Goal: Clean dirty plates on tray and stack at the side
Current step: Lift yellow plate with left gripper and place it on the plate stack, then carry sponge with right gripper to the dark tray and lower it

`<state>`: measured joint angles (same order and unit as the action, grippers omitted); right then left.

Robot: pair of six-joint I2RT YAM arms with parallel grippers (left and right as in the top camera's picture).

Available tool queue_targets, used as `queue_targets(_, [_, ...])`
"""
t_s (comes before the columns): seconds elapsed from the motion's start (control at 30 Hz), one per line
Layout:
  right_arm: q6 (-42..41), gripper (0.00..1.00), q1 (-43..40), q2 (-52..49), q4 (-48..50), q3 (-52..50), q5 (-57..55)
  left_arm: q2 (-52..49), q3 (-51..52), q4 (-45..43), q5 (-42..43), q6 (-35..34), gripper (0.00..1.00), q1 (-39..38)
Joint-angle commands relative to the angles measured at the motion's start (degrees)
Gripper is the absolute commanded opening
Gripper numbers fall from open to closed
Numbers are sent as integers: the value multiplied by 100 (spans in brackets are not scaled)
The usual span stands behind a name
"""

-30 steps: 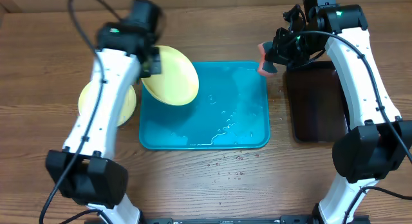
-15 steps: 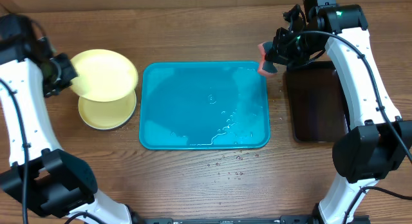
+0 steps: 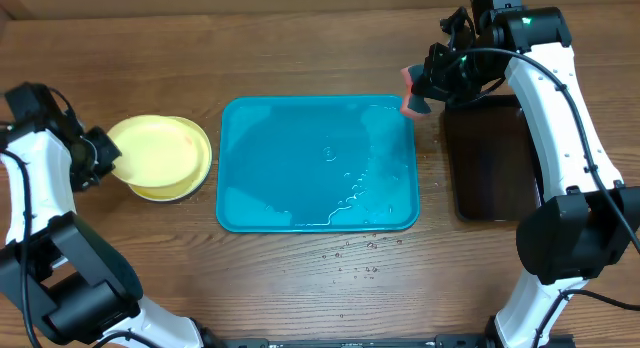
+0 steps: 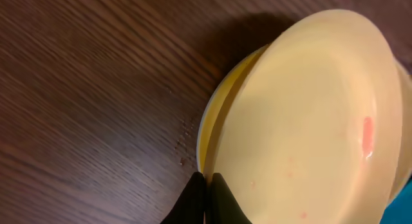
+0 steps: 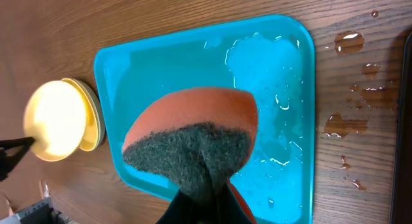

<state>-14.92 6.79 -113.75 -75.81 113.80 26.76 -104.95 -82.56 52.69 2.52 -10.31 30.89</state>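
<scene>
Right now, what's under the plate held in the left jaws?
Another yellow-green plate; only a strip of its rim shows beside the held plate. The held plate covers the rest, so any further plate or smears beneath cannot be seen.

The overhead camera looks straight down on the table (image 3: 300,288), far enough off to take in both arms, the tray (image 3: 290,188) at centre, the plates (image 3: 160,158) on the left and a black tray (image 3: 495,168) on the right. The left wrist camera sits very close, facing along the left gripper (image 4: 206,195) onto the top plate (image 4: 309,121) and bare wood. The right wrist camera is higher, looking down past the right gripper (image 5: 203,201) and sponge (image 5: 193,137) at the tray and plates, which the overhead view also shows.
</scene>
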Motion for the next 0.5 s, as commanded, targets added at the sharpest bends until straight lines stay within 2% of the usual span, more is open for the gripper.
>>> queue_targets(0.0, [63, 4, -11, 39, 26, 94, 26, 101, 424, -317, 7, -151, 4, 15])
queue_targets(0.07, [63, 4, -11, 39, 24, 94, 26, 101, 525, -385, 4, -153, 5, 15])
queue_targets(0.17, [63, 4, -11, 39, 24, 94, 26, 101, 546, -398, -7, -149, 18, 15])
queue_targets(0.23, [63, 4, -11, 39, 24, 94, 26, 101, 535, -439, 4, -149, 32, 17])
queue_targets(0.27, [63, 5, -11, 39, 24, 94, 26, 101, 505, -439, 9, -146, 34, 15])
queue_targets(0.47, [90, 5, -22, 39, 22, 94, 4, 103, -203, 2, 181, 24, 42, -85])
